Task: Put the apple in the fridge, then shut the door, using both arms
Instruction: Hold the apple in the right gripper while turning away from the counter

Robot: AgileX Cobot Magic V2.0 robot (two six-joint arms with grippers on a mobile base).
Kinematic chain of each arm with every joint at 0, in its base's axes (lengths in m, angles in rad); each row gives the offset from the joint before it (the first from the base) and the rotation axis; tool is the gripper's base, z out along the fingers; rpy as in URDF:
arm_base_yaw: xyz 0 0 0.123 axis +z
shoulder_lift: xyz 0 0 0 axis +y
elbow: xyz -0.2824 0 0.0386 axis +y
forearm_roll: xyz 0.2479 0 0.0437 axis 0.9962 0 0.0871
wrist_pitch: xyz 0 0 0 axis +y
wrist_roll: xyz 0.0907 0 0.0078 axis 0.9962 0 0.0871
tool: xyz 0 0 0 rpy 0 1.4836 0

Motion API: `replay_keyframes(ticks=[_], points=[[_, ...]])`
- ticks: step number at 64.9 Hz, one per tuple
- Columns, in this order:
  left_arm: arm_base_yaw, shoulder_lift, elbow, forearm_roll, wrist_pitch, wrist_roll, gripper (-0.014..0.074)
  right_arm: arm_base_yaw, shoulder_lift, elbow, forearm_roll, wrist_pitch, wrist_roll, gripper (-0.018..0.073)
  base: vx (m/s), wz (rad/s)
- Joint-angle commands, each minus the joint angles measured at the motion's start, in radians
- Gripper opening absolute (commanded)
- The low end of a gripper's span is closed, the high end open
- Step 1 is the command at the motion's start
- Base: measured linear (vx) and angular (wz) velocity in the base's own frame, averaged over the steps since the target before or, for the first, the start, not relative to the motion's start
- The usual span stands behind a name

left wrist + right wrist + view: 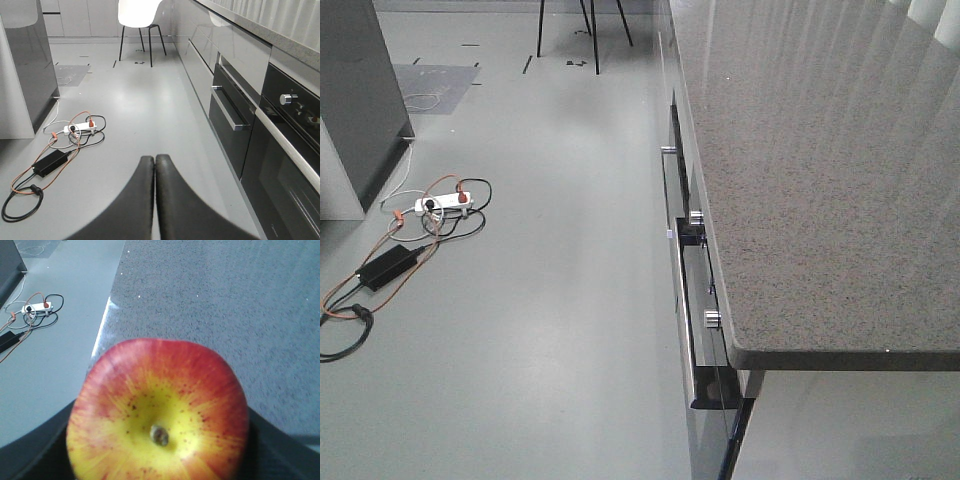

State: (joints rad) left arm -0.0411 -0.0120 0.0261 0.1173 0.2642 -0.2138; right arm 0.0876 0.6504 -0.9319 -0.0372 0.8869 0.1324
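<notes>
On the floor at the left lie one white power strip (80, 129) and one black power brick (50, 162) among tangled cables (22, 187). The left gripper (155, 161) has its two fingers (135, 200) pressed together with nothing between them. One white chair (140, 12) stands further back. Two round knobs (696, 217) sit under the edge of the one speckled counter (820, 180). The right gripper (160, 455) clasps the single apple (157, 410) between its two fingers (285, 450), and the counter lies behind it.
</notes>
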Motion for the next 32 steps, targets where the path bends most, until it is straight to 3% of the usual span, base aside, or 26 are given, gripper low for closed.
replay_keyframes(ticks=[1,11,32], points=[[-0.003,-0.014,0.020,-0.005,-0.071,-0.009,-0.0006,-0.002,-0.080,0.013,-0.011,-0.001,0.001,0.0135,0.00,0.00],[-0.003,-0.014,0.020,-0.005,-0.071,-0.009,-0.0006,-0.002,-0.157,0.044,-0.031,0.105,0.001,0.0135,0.00,0.00],[-0.003,-0.014,0.020,-0.005,-0.071,-0.009,-0.0006,-0.002,-0.186,0.049,-0.045,0.149,0.015,0.0135,0.00,0.00]])
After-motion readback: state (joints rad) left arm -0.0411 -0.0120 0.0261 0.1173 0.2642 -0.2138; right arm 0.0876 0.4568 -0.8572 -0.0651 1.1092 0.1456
